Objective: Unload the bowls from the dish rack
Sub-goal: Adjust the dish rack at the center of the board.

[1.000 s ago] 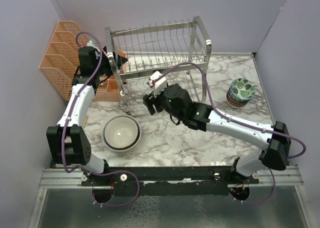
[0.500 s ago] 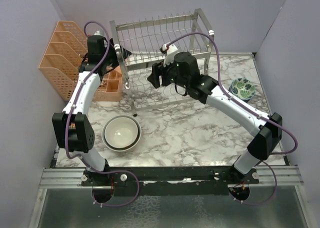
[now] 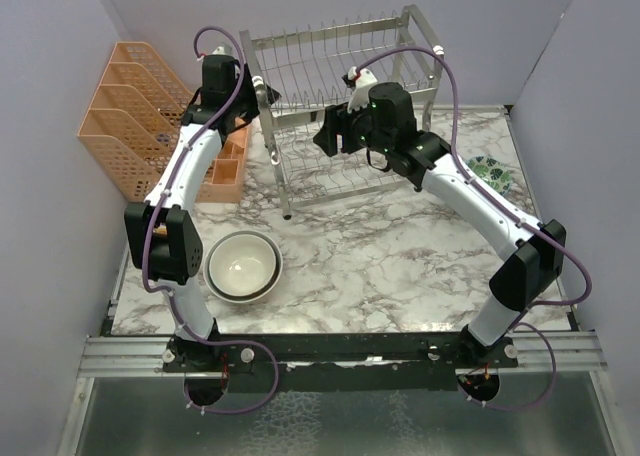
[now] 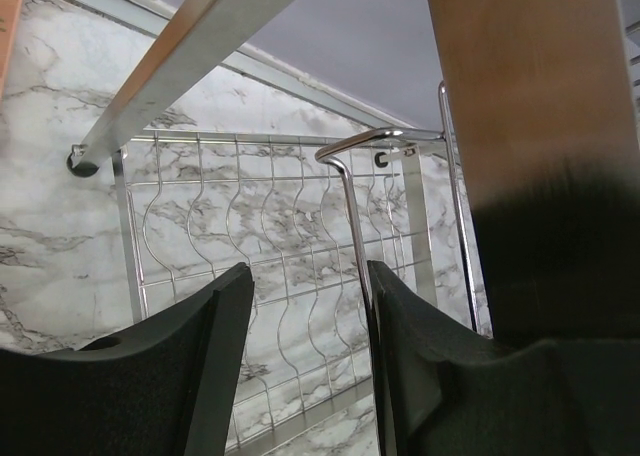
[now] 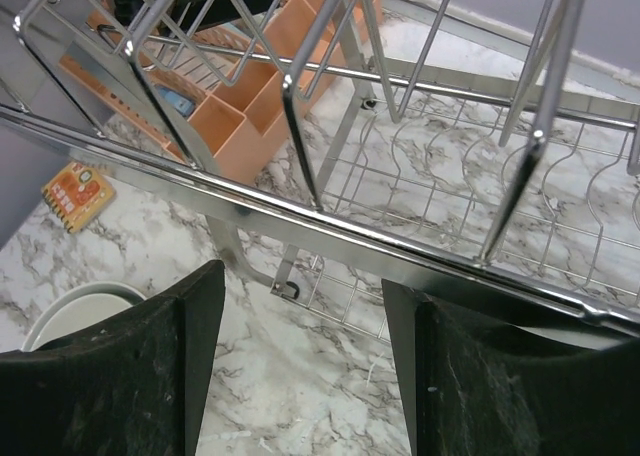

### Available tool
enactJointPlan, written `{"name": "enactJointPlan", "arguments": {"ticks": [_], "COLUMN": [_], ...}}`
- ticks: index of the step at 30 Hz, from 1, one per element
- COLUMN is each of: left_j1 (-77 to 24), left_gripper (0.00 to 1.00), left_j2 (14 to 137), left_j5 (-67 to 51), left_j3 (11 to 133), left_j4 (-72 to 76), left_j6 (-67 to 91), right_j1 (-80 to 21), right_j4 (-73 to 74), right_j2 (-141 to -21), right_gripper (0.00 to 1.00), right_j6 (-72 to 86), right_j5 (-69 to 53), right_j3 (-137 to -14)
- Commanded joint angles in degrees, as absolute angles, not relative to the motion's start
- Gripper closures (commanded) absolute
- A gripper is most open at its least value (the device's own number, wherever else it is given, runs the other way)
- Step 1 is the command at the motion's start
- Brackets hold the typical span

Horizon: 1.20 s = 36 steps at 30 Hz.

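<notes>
1. Dish rack point(image 3: 310, 76): stands at the rear of the worktop point(image 3: 380, 256).
2. Left gripper point(image 4: 310, 276): fingers apart, rack wire in the gap.
3. Right gripper point(image 5: 300, 281): fingers wide apart at the rack's rail, empty.
4. Large bowls point(image 3: 242, 266): stacked in front of the rack; small bowls point(image 3: 492, 174) to its right.

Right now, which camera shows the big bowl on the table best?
The top external view: the whole big bowl is visible from above. The right wrist view catches only its rim; the left wrist view misses it.

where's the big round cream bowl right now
Top view: the big round cream bowl sits near-left on the marble table, beside the left arm, in front of the silver wire dish rack.
</notes>
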<state>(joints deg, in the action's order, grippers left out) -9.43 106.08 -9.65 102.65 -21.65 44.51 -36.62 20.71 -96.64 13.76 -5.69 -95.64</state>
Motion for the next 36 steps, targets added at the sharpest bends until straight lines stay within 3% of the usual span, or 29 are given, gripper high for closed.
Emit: {"name": "enactJointPlan", "arguments": {"ticks": [1, 4, 6, 8, 10, 22, 30, 36], "left_j1": [-8.2, -7.6, -7.4, -7.1, -6.9, -5.4, -5.5, -5.4], "left_gripper": [0.54, 0.58, 0.66, 0.81, 0.83, 0.68, 0.54, 0.54], "left_j2": [108.5, 105.8, 104.1, 103.7, 104.4, 106.5, 107.5, 107.5], "left_j5": [3.8, 0.6, -2.0, -4.6, -7.2, -39.7, -46.6, -47.3], "left_j3": [94.3, 89.1, 85.9, 83.9, 83.0, 74.4, 68.7, 64.8], "left_j4": [-44.0, -41.8, -39.3, -38.4, -38.0, -16.4, -8.6, -4.9], "left_j6": [25.7, 25.2, 25.1, 25.1, 25.1, 39.9, 47.6, 50.6], "right_j1": [-36.2, -36.2, -36.2, -36.2, -36.2, -36.2, -36.2, -36.2], "right_j4": [19.3, 17.8, 17.2, 16.9, 16.5, 16.7, 16.4, 16.2], "right_j2": [-97.0, -97.0, -97.1, -97.4, -97.4, -96.7, -95.9, -95.3], "right_gripper": [0.36, 0.36, 0.36, 0.35, 0.35, 0.35, 0.35, 0.35], "right_j6": [14.6, 15.7, 16.4, 16.8, 17.4, 17.0, 17.3, 17.4], "right_j5": [-8.5, -9.7, -10.3, -10.7, -11.0, -10.9, -11.1, -11.0], "right_j3": [-95.2, -93.6, -93.0, -92.6, -92.6, -92.3, -90.1, -89.0]}}
